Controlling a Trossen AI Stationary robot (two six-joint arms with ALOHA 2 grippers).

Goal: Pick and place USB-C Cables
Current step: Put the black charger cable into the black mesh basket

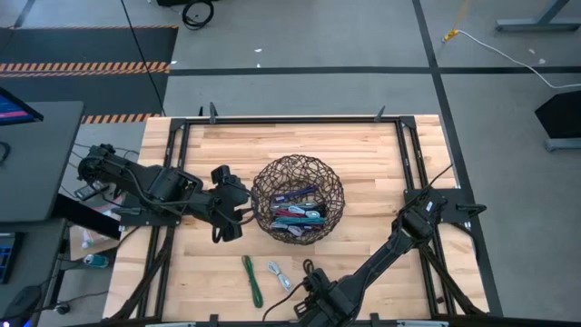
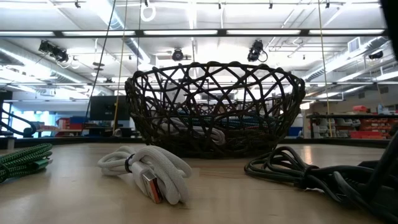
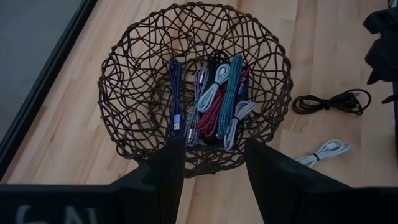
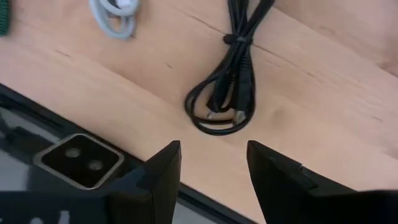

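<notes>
Here, basket [image 1: 298, 200] holds bundled cables [image 3: 211, 99]; three cables lie at its 6 o'clock. Right gripper [image 4: 211, 165], spread, hovers over black cable [image 4: 225, 93]. Left gripper [image 3: 211, 165], spread, at basket's 9 o'clock.

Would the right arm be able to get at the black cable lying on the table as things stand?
Probably yes: the right gripper hangs open just short of the black cable, which lies alone on bare table with nothing between them.
</notes>
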